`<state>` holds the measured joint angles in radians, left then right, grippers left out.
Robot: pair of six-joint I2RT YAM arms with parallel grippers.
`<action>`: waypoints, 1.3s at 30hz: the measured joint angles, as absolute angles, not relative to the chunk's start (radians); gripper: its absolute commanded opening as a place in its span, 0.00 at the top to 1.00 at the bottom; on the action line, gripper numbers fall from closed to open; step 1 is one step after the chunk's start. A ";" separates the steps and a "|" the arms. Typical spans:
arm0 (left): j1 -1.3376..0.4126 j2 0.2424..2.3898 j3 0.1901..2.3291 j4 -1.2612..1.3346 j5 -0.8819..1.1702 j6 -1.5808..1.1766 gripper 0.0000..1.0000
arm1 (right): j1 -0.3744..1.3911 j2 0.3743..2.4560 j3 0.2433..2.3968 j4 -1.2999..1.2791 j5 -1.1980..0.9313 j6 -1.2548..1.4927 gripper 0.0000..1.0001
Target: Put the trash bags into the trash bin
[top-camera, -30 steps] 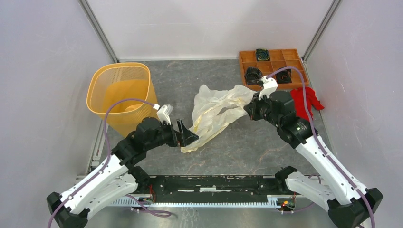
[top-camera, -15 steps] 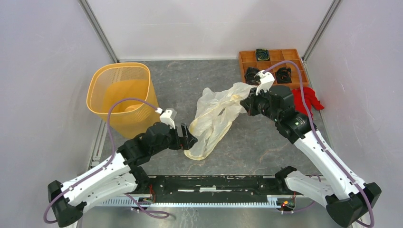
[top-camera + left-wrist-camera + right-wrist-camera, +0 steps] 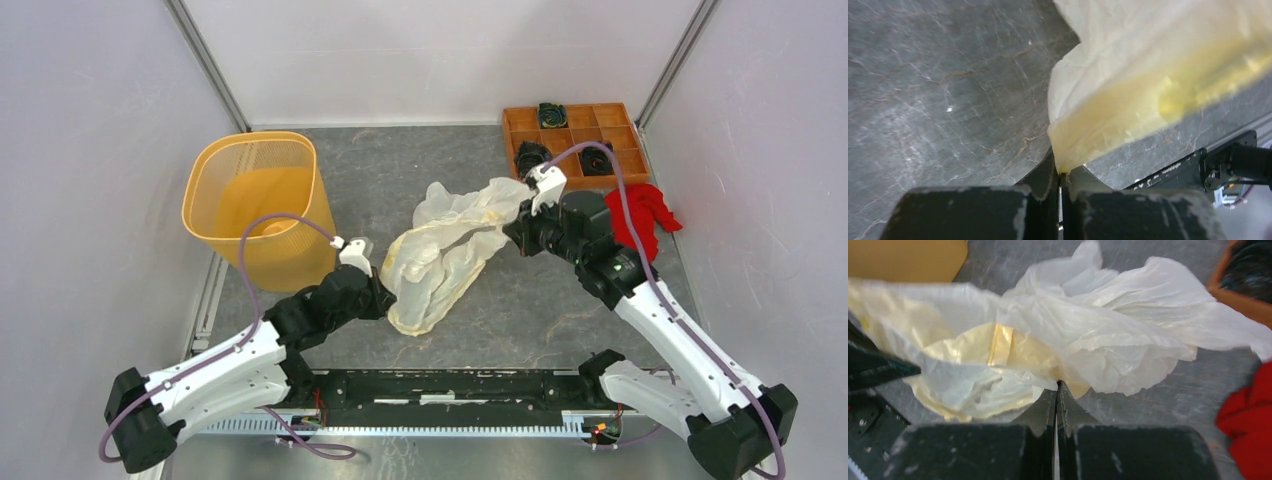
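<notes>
A thin cream-white trash bag (image 3: 445,250) with a yellowish tint stretches across the middle of the grey table between both arms. My left gripper (image 3: 385,297) is shut on the bag's near-left edge (image 3: 1083,145), its jaws pressed together on the plastic (image 3: 1060,170). My right gripper (image 3: 515,228) is shut on the bag's far-right end (image 3: 1088,340), with the film bunched at the closed tips (image 3: 1058,385). The orange-yellow lattice trash bin (image 3: 262,200) stands upright at the left, apart from the bag; a corner of it (image 3: 908,257) shows in the right wrist view.
An orange compartment tray (image 3: 573,128) with dark parts sits at the back right. A red cloth (image 3: 645,215) lies beside the right arm, also red cloth (image 3: 1248,425) in the right wrist view. A black rail (image 3: 450,390) runs along the near edge.
My left gripper moved down to the bag's near edge and shut on it. My right gripper, still shut on the bag, shifted slightly left, and the bag bunched up more.
</notes>
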<state>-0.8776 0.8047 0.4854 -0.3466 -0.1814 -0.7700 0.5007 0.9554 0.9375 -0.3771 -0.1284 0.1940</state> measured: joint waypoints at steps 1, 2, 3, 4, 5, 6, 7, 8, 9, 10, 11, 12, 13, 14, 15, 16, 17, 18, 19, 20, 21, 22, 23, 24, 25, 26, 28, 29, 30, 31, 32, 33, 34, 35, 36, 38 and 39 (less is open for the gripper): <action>-0.878 0.785 0.485 -0.352 -0.199 -0.773 0.98 | 0.501 0.952 0.904 -0.360 -0.146 0.190 0.96; -0.878 0.764 0.485 -0.359 -0.218 -0.776 0.98 | 0.501 0.950 0.860 -0.335 -0.178 0.188 0.95; -0.878 0.739 0.485 -0.365 -0.238 -0.783 0.98 | 0.499 0.951 0.810 -0.308 -0.219 0.187 0.93; -0.878 0.721 0.485 -0.366 -0.249 -0.785 0.98 | 0.499 0.953 0.774 -0.291 -0.255 0.189 0.91; -0.878 0.700 0.485 -0.366 -0.263 -0.789 0.98 | 0.499 0.958 0.735 -0.276 -0.293 0.191 0.88; -0.878 0.683 0.485 -0.365 -0.272 -0.790 0.98 | 0.499 0.965 0.694 -0.261 -0.329 0.192 0.84; -0.878 0.671 0.485 -0.365 -0.279 -0.790 0.98 | 0.500 0.974 0.660 -0.251 -0.358 0.194 0.78; -0.878 0.659 0.485 -0.365 -0.285 -0.790 0.98 | 0.501 0.979 0.632 -0.247 -0.374 0.192 0.72; -0.878 0.652 0.485 -0.365 -0.288 -0.789 0.98 | 0.501 0.981 0.613 -0.247 -0.381 0.190 0.66; -0.878 0.647 0.485 -0.365 -0.289 -0.789 0.98 | 0.501 0.981 0.601 -0.243 -0.379 0.186 0.60; -0.878 0.641 0.484 -0.365 -0.288 -0.789 0.98 | 0.502 0.978 0.592 -0.233 -0.371 0.177 0.53; -0.878 0.637 0.483 -0.364 -0.288 -0.789 0.98 | 0.502 0.975 0.585 -0.217 -0.362 0.172 0.45; -0.878 0.631 0.482 -0.364 -0.288 -0.789 0.98 | 0.502 0.969 0.576 -0.190 -0.354 0.165 0.39; -0.878 0.622 0.478 -0.364 -0.288 -0.789 0.98 | 0.502 0.962 0.564 -0.157 -0.347 0.158 0.34; -0.878 0.619 0.477 -0.364 -0.288 -0.789 0.98 | 0.502 0.958 0.553 -0.124 -0.342 0.155 0.30; -0.878 0.615 0.475 -0.364 -0.287 -0.789 0.98 | 0.502 0.957 0.538 -0.079 -0.340 0.150 0.25; -0.878 0.614 0.474 -0.364 -0.287 -0.789 0.98 | 0.502 0.957 0.523 -0.041 -0.340 0.149 0.19; -0.878 0.613 0.474 -0.365 -0.287 -0.789 0.98 | 0.502 0.958 0.505 -0.001 -0.339 0.146 0.16; -0.878 0.613 0.474 -0.365 -0.287 -0.789 0.98 | 0.502 0.958 0.486 0.037 -0.338 0.144 0.14; -0.878 0.612 0.474 -0.365 -0.287 -0.789 0.98 | 0.502 0.962 0.464 0.077 -0.330 0.141 0.12; -0.878 0.611 0.474 -0.366 -0.287 -0.789 0.98 | 0.503 0.969 0.449 0.106 -0.313 0.141 0.12; -0.878 0.607 0.473 -0.366 -0.287 -0.789 0.98 | 0.503 0.980 0.440 0.127 -0.295 0.141 0.10; -0.878 0.603 0.472 -0.366 -0.287 -0.789 0.98 | 0.504 0.992 0.436 0.144 -0.272 0.142 0.09; -0.878 0.596 0.471 -0.368 -0.288 -0.789 0.98 | 0.504 1.008 0.435 0.159 -0.240 0.150 0.09; -0.878 0.590 0.471 -0.369 -0.288 -0.789 0.98 | 0.504 1.020 0.435 0.173 -0.214 0.157 0.09; -0.878 0.583 0.471 -0.371 -0.288 -0.789 0.98 | 0.504 1.030 0.433 0.193 -0.194 0.165 0.10; -0.878 0.571 0.472 -0.374 -0.289 -0.789 0.98 | 0.503 1.036 0.419 0.247 -0.174 0.185 0.08; -0.878 0.566 0.471 -0.378 -0.289 -0.789 0.98 | 0.503 1.036 0.404 0.288 -0.170 0.197 0.05; -0.878 0.563 0.472 -0.382 -0.289 -0.789 0.98 | 0.503 1.036 0.393 0.318 -0.166 0.207 0.04; -0.878 0.559 0.471 -0.389 -0.290 -0.789 0.98 | 0.503 1.036 0.382 0.347 -0.163 0.215 0.05; -0.878 0.557 0.471 -0.395 -0.292 -0.789 0.98 | 0.503 1.036 0.371 0.377 -0.163 0.224 0.10; -0.878 0.556 0.471 -0.398 -0.292 -0.789 0.98 | 0.503 1.038 0.365 0.401 -0.163 0.231 0.19; -0.878 0.556 0.472 -0.402 -0.292 -0.789 0.98 | 0.503 1.046 0.362 0.429 -0.166 0.238 0.31; -0.878 0.556 0.471 -0.406 -0.292 -0.789 0.98 | 0.503 1.064 0.362 0.461 -0.173 0.247 0.52; -0.878 0.557 0.472 -0.411 -0.292 -0.789 0.98 | 0.503 1.085 0.362 0.488 -0.181 0.258 0.66; -0.878 0.565 0.472 -0.410 -0.292 -0.789 0.98 | 0.503 1.136 0.361 0.526 -0.202 0.291 0.81; -0.878 0.577 0.471 -0.409 -0.291 -0.789 0.98 | 0.503 1.161 0.352 0.547 -0.213 0.319 0.87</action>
<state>-0.8776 0.5766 0.4713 -0.4088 -0.2913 -0.7891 0.5026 1.1614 0.3519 0.5472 -0.2131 0.3191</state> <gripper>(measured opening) 0.032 0.290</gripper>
